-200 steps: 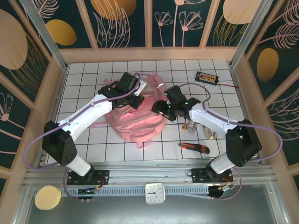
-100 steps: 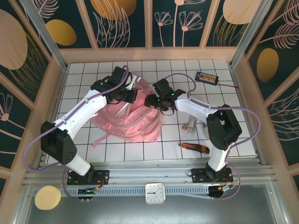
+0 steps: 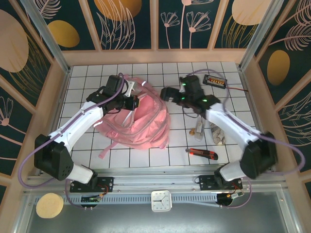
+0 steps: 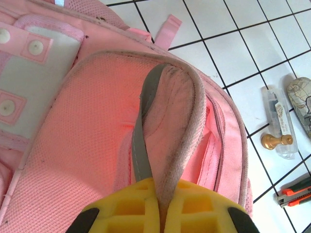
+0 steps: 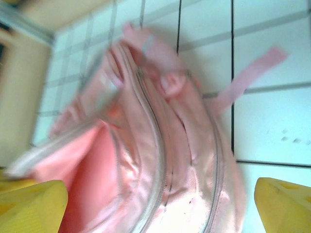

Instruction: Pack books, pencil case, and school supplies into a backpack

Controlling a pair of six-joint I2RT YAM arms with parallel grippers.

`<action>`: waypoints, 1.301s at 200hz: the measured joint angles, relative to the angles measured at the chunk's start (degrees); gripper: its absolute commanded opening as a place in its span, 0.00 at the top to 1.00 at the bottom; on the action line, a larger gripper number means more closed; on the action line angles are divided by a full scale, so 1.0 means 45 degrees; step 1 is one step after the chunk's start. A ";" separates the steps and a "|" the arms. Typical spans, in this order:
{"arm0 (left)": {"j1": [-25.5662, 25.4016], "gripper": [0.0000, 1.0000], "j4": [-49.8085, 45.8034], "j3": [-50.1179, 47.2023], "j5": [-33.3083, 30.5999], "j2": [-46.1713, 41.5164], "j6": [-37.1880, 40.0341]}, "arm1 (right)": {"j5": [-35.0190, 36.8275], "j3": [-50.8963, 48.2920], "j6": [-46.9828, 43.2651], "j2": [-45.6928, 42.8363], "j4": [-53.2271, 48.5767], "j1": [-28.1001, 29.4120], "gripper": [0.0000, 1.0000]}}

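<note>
Backpack (image 3: 141,121) lay on the tabletop (image 3: 228,107), just 9 o'clock of its centre, pink, slumped, with its straps trailing off toward 7 o'clock. Left fingers (image 3: 131,102) were at the pack's 12 o'clock end. In the left wrist view the left fingers (image 4: 131,206), yellow, were pressed together and clamped on a folded pink edge of the backpack (image 4: 87,126) with a grey trim strip, pulled up taut. A translucent panel with white studs was at 10 o'clock in that view.

Right fingers (image 3: 166,93) sat at the pack's 2 o'clock corner, very near it; contact could not be told from the top view. In the right wrist view the right fingers (image 5: 29,206) were spread wide apart, one pad at 7 o'clock and one at 5 o'clock, with nothing clamped between them. The backpack (image 5: 160,160) was beyond them, blurred, its zipper lines curving and a pink inside showing at 8 o'clock.

Clear tube (image 3: 197,128) with a brass-coloured knob (image 4: 277,141) lay at 3 o'clock of the pack, apart from it. Grey patterned oval piece (image 3: 218,133) lay just beside the tube, at its 3 o'clock. Utility knife (image 3: 201,154), red and black, lay at 4 o'clock of the pack. Black box with orange buttons (image 3: 215,80) sat at 2 o'clock, well apart, wire attached.
</note>
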 measured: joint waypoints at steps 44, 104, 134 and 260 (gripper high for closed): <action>0.0000 1.00 0.0539 -0.0262 -0.0117 -0.0005 -0.0087 | 0.0063 -0.0306 -0.0214 -0.2040 -0.3211 -0.2293 0.05; 0.0000 1.00 0.0826 -0.0695 -0.0432 -0.0155 -0.0039 | 0.0782 -0.0831 -0.0704 0.0165 -0.6494 -0.3638 0.06; 0.0000 1.00 0.0937 -0.0811 -0.0432 -0.0214 -0.0034 | 0.1773 -0.1073 -0.1302 0.0374 -0.7130 -0.4517 0.07; 0.0000 1.00 0.1112 -0.0962 -0.0340 -0.0359 0.0262 | 0.2035 -0.2492 -0.2633 0.2467 -0.6193 -0.7009 0.09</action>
